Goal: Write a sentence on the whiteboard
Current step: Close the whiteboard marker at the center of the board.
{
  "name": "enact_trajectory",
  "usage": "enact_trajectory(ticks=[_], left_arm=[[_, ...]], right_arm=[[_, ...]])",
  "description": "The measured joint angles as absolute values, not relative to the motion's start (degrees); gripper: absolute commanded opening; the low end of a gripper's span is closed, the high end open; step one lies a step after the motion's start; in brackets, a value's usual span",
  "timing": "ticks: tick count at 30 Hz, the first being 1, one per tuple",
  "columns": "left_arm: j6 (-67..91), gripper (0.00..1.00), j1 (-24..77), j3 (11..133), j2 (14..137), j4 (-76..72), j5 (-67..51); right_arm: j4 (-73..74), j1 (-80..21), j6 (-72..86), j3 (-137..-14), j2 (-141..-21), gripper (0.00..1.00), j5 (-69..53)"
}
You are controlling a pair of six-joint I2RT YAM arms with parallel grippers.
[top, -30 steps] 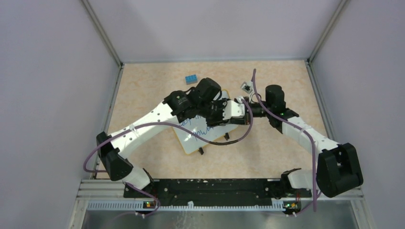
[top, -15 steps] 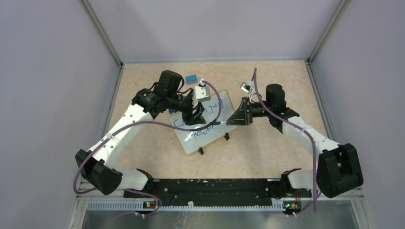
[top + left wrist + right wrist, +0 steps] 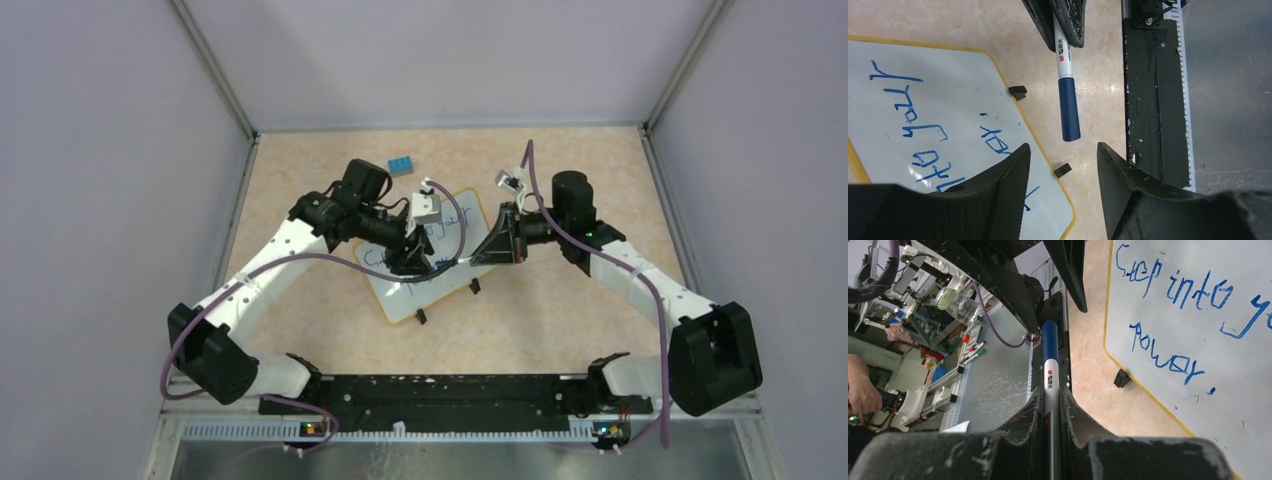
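The whiteboard (image 3: 425, 300) lies flat at the table's middle, yellow-rimmed, with the blue sentence (image 3: 1173, 290) in two lines reading "Step into yo… power." My right gripper (image 3: 478, 257) hovers over the board's right edge, shut on a white marker (image 3: 1050, 375) whose blue cap (image 3: 1068, 112) points at my left gripper. My left gripper (image 3: 1063, 150) is open with nothing between its fingers (image 3: 1003, 190). The cap's end hangs just in front of that gap, apart from both fingers. In the top view the left gripper (image 3: 420, 265) sits over the whiteboard's middle and hides part of the writing.
A small blue brick (image 3: 401, 166) lies behind the board near the back wall. Two black clip feet (image 3: 1017, 91) stick out of the board's near edge. The black mounting rail (image 3: 430, 395) runs along the table's near edge. Grey walls close in three sides.
My left gripper, crowded against the right gripper's tip a second ago, has drawn back left off the marker and opened, then crept toward it again. The right arm shifted slightly left.
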State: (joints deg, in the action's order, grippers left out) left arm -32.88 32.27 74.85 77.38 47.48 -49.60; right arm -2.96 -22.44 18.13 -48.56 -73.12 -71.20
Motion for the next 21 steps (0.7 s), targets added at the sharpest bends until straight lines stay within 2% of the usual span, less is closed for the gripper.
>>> enact_trajectory(ticks=[7,18,21], left_arm=[[-31.73,0.47,32.73,74.61,79.61,46.44,-51.18],[-29.32,0.08,36.01,74.39,80.53,45.39,-51.0],[-27.55,0.01,36.07,74.37,80.53,44.95,-49.93]], right_arm=[[-2.35,-23.18,18.04,-48.88,-73.1,0.0,-71.22],[-2.0,-23.73,18.06,-48.88,-73.1,0.0,-70.61],[-1.98,-23.79,18.02,-48.88,-73.12,0.0,-69.93]])
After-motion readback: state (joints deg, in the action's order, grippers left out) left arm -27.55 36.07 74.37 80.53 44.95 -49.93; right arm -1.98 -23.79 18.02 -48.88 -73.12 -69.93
